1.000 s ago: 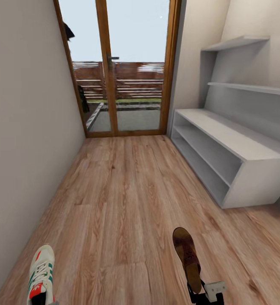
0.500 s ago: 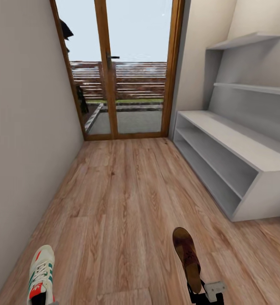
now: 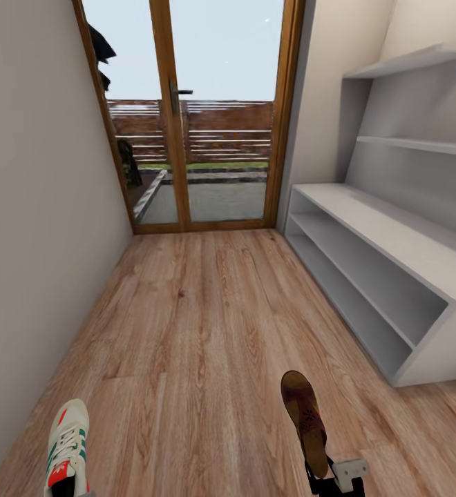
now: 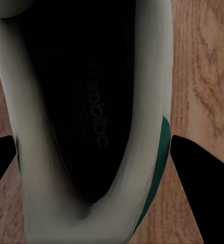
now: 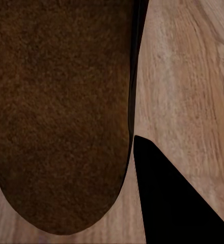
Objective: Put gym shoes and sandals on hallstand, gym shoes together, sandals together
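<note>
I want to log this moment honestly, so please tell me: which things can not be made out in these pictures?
- Head view: the gym shoe's heel is cut off by the bottom edge.
- Head view: the right end effector, its fingers around the sandal's back, is cut by the edge.
- Left wrist view: the shoe's outside is hidden; we look into its dark opening.
- Right wrist view: the sandal's toe runs past the frame.
- Hallstand: its right part is cut off.

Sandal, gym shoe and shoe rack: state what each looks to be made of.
The sandal looks like dark brown leather, matte, with punched holes over the toe; its footbed in the right wrist view looks fuzzy, perhaps suede. The gym shoe seems cream leather or synthetic with laces, green stripes and a smooth dark lining. The shoe rack is flat pale grey without grain, likely painted board.
</note>
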`<state>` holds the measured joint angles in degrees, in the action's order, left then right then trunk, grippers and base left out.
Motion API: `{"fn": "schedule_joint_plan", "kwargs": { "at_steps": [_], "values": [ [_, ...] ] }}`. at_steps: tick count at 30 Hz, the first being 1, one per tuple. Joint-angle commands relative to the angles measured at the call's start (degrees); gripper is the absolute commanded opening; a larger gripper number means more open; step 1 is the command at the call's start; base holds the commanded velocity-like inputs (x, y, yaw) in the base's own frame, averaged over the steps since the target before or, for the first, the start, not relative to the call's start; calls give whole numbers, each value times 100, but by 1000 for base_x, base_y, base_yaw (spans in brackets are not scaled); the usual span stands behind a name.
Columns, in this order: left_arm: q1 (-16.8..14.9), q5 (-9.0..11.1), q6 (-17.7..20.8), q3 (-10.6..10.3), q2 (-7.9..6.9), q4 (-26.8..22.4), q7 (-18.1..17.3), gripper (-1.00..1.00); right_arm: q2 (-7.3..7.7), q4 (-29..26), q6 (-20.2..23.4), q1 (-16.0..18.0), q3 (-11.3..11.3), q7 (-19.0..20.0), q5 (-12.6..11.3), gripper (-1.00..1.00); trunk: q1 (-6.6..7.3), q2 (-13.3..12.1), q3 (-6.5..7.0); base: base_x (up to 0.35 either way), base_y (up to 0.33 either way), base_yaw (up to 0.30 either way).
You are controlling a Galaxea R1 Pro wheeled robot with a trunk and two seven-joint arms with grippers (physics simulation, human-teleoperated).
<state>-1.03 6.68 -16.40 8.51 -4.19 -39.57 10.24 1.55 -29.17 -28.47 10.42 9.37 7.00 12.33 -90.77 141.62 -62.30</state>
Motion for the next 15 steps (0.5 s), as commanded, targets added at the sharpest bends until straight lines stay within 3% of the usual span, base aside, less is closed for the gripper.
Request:
{"fn": "schedule_joint_plan", "kwargs": {
  "at_steps": [1,15],
  "values": [
    [-2,44,-21,-16,-3,2,31,-100,-6,0,-18,4,47,45,24,-100,-2,2,-5,340,0,0],
    [-2,43,-21,-16,2,2,31,-100,-2,6,-18,4,50,38,26,-100,-2,2,-5,340,0,0]
  ]
}}
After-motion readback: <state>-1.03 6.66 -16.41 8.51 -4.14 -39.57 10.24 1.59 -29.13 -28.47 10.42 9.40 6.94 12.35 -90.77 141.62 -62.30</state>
